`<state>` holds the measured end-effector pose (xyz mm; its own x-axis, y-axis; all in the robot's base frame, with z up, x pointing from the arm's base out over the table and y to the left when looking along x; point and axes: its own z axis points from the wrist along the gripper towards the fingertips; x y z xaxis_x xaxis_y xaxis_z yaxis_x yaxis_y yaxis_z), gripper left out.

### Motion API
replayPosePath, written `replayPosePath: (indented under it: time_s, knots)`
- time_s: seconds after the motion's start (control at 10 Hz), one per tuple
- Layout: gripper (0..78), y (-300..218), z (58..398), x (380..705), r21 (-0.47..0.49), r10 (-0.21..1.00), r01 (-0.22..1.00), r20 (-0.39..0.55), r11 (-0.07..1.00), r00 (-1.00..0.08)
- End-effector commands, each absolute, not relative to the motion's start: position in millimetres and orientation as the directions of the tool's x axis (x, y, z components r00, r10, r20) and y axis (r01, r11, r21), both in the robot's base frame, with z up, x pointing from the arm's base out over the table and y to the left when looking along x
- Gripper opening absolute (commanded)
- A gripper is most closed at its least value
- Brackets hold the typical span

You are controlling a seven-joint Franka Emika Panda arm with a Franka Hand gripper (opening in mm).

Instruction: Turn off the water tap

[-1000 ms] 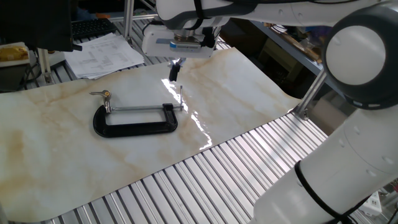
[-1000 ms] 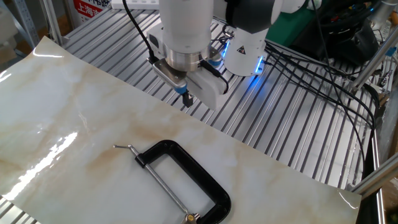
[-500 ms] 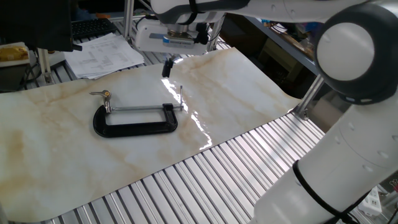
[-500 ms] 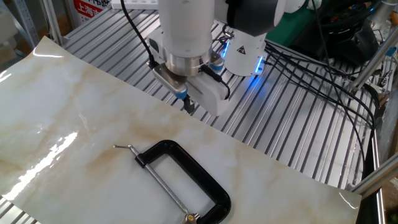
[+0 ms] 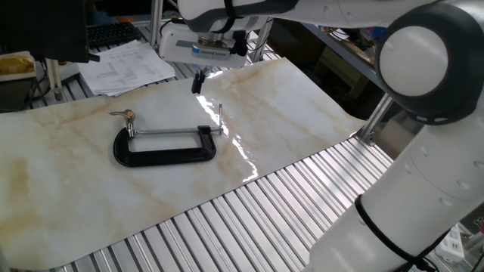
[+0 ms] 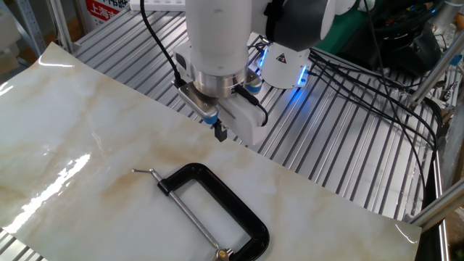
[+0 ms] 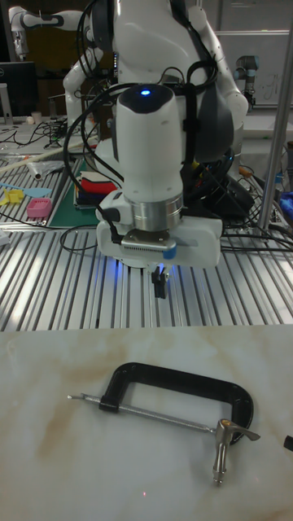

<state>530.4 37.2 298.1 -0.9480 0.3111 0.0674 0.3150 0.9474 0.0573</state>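
The water tap [image 5: 129, 117] is a tiny brass-silver fitting with a thin lever, standing at the left end of the black C-clamp [image 5: 162, 153] on the marble sheet. The tap [image 6: 220, 254] shows at the bottom edge in the other fixed view and as the tap [image 7: 220, 433] at the clamp's right end in the tall view. My gripper [image 5: 198, 81] hangs above the sheet's far side, behind the clamp and well apart from the tap. Its dark fingers are shut on nothing. The gripper [image 6: 220, 133] and gripper [image 7: 160, 285] point straight down.
The clamp's thin steel pin [image 5: 219, 113] stands upright at its right end. A marble-patterned sheet [image 5: 60, 174] covers a slatted metal table [image 5: 249, 211]. Papers [image 5: 125, 64] lie at the back left. Cables [image 6: 362, 72] and the arm's base [image 6: 286, 51] are behind the sheet.
The gripper has drifted left in one fixed view, along the far side of the clamp, staying shut. The clamp and tap have not moved.
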Motion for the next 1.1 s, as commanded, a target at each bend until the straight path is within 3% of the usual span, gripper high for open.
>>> replayPosePath:
  time_s: [0.1,1.1]
  knots:
    - [0.0,37.0,299.5,531.0,0.064,0.331,0.333,0.036,0.941,-0.943]
    - [0.0,37.0,299.5,531.0,0.083,0.394,0.394,0.020,0.915,-0.919]
